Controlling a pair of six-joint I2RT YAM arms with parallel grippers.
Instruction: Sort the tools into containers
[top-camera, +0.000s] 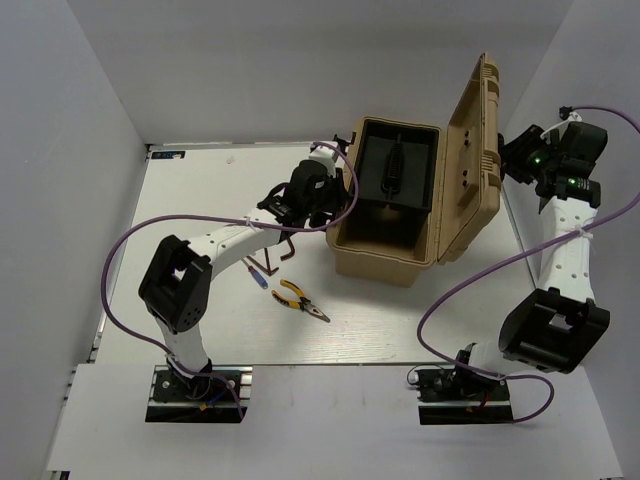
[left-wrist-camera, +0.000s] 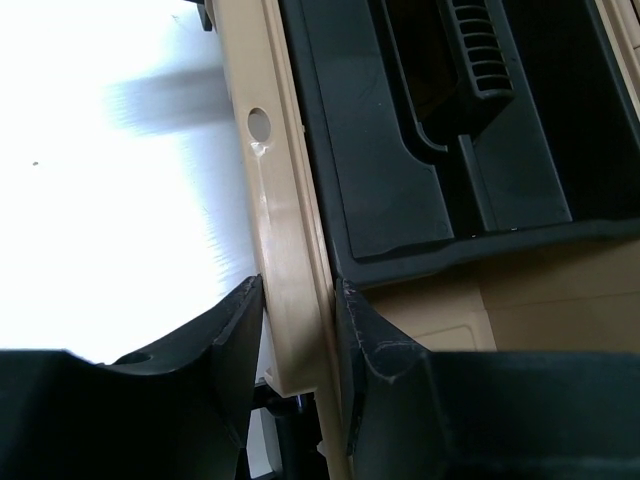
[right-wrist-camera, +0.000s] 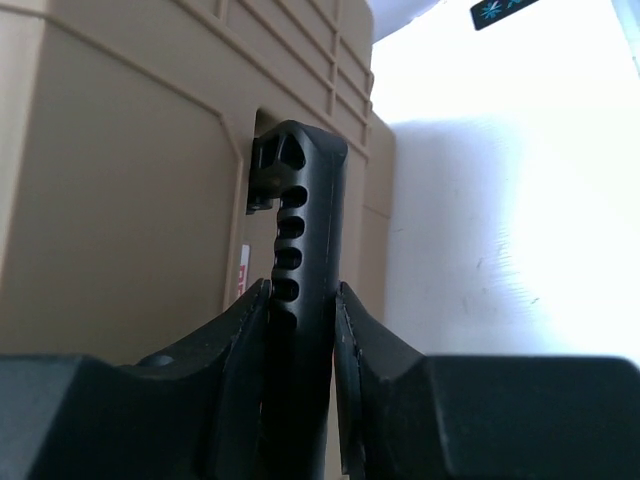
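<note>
Case rim (left-wrist-camera: 275, 200) is pinched by left end effector (left-wrist-camera: 298, 300), lid handle (right-wrist-camera: 305, 220) clamped by right end effector (right-wrist-camera: 302, 300). Pliers (top-camera: 302, 300) are seen on bench (top-camera: 200, 200) near case. Case should be steadied without twisting.

Count taken from the top view, wrist views as a check. Arms: 2, left arm (top-camera: 215, 245) and right arm (top-camera: 565, 250). Grippers: 2, left gripper (left-wrist-camera: 298, 300) and right gripper (right-wrist-camera: 300, 300). Purple cables: 2, left cable (top-camera: 120, 260) and right cable (top-camera: 470, 275). Containers: 1 tan case (top-camera: 385, 262), with 1 lid (top-camera: 478, 150), 1 black tray (top-camera: 395, 175) and 1 carry handle (right-wrist-camera: 305, 220). Tools loose on the table (top-camera: 200, 200): 1 pliers (top-camera: 301, 300), 1 blue-tipped screwdriver (top-camera: 259, 277), 1 second slim tool (top-camera: 270, 265), 1 L-shaped hex key (top-camera: 288, 243); any further hex keys too small to tell.
</note>
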